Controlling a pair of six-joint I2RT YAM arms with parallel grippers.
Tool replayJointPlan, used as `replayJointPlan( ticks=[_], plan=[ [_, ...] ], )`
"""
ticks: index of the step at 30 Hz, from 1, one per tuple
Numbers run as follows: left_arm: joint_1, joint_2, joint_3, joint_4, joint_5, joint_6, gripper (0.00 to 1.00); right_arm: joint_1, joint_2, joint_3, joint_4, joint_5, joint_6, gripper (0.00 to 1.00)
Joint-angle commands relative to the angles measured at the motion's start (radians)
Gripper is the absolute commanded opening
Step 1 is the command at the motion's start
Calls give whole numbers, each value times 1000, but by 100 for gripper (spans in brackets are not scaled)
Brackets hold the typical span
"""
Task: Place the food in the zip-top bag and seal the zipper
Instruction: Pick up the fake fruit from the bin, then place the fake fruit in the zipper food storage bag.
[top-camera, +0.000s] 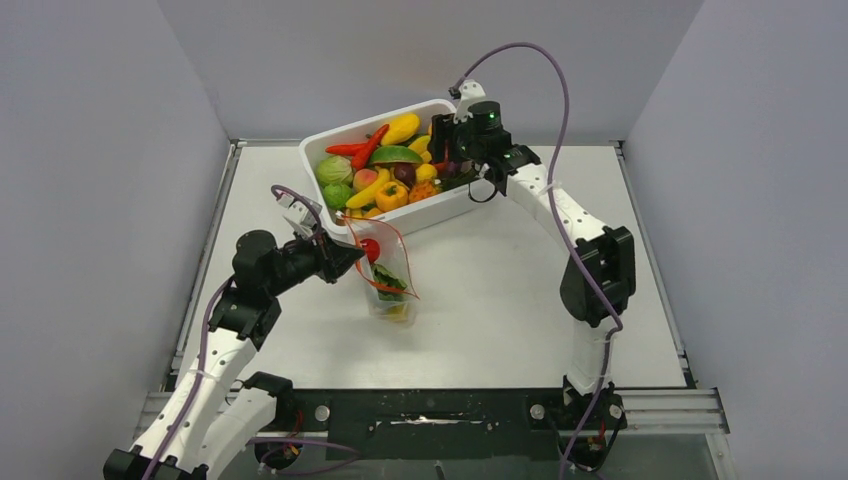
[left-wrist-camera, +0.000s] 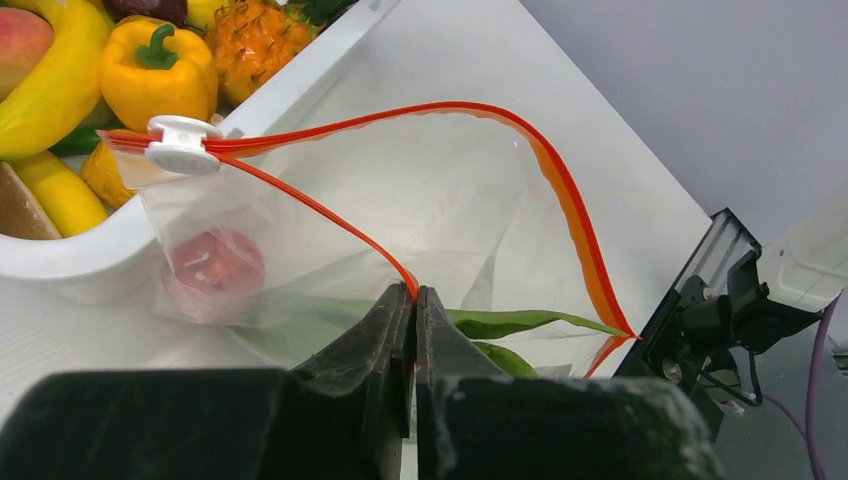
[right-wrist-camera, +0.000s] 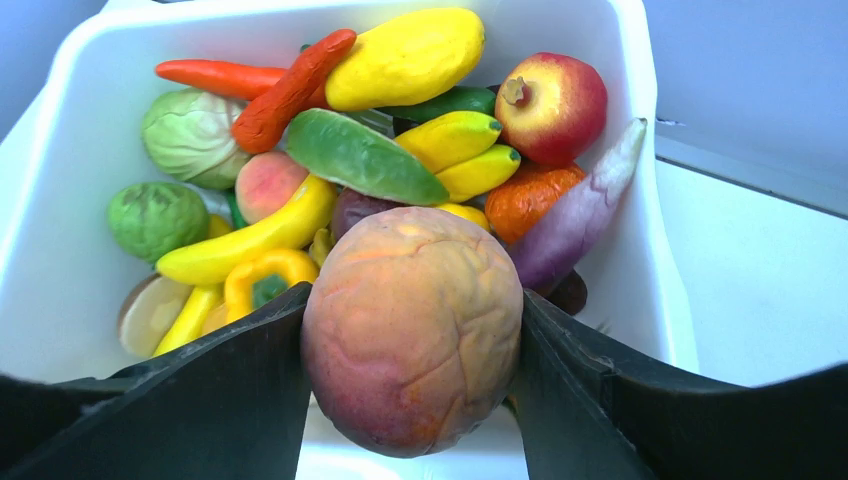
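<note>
With the right tool (right-wrist-camera: 410, 345) clenched on a big peach fruit (right-wrist-camera: 412, 300) above the tub (right-wrist-camera: 60, 270) and the left tool (left-wrist-camera: 414, 300) pinching one lip of the zip-top bag (left-wrist-camera: 440, 200) just beside it, the fruit may catch the mouth and pull the lip free.

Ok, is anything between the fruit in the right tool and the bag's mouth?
Nothing visible blocks it. The right tool holds the peach-coloured fruit over the tub; the bag stands just past the tub's near wall, its mouth held open by the left tool pinching one lip. Only that wall must be cleared.
</note>
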Motion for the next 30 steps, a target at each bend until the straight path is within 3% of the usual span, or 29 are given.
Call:
replayJointPlan(
  ticks=[1,8,18,23,30],
  plan=[
    [9,7,14,72,-39,-44,0,27,-170,-60,-35,-9,36,46],
    [9,3,11,100,-89,-133,0,128,-371,-214,-42,-42,58,46],
    [10,3,-17,96,-116,-124,0,261,-554,-344,-3,-100,146,46],
    [15,15,-15,98,-100,-131,0,294,-592,-381,22,-186,201,46],
    [15,14,-1,83,-108,-162,0,396,-593,-379,-20,-148,206,47]
  ],
)
